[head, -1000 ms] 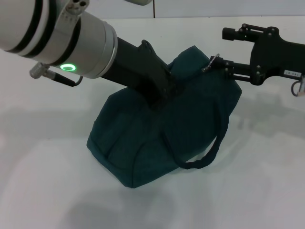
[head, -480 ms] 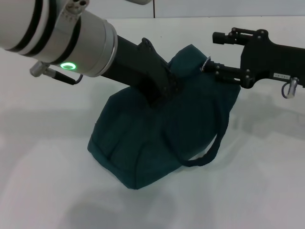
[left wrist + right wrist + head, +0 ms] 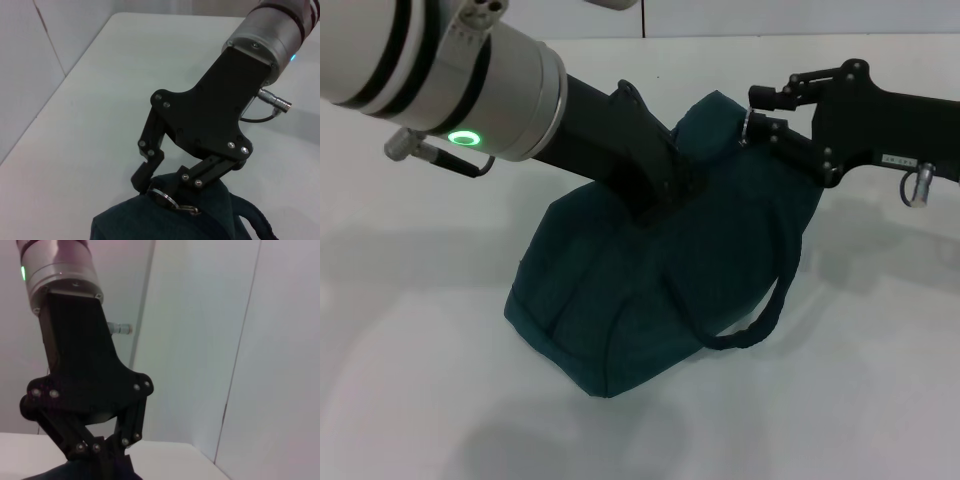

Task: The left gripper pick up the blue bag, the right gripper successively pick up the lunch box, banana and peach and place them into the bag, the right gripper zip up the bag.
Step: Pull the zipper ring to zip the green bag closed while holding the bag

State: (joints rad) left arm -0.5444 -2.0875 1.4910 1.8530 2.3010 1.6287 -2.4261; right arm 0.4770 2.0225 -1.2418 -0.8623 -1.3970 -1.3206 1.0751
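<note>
The blue bag (image 3: 620,290) stands tilted on the white table with its top closed and one loop handle (image 3: 760,320) hanging down its side. My left gripper (image 3: 665,195) is shut on the fabric at the bag's top middle; the right wrist view shows this gripper (image 3: 107,460) from the side. My right gripper (image 3: 758,112) is at the bag's far top corner. In the left wrist view its fingertips (image 3: 157,181) are closing on the metal ring zipper pull (image 3: 161,196) above the bag (image 3: 165,220). The lunch box, banana and peach are out of view.
White table (image 3: 410,380) lies bare around the bag. A wall panel (image 3: 200,340) stands behind the table's far edge.
My right gripper has moved left onto the bag's top corner, and its fingers have drawn closer together at the ring. The ring and bag corner shifted slightly left. The left arm has stayed still.
</note>
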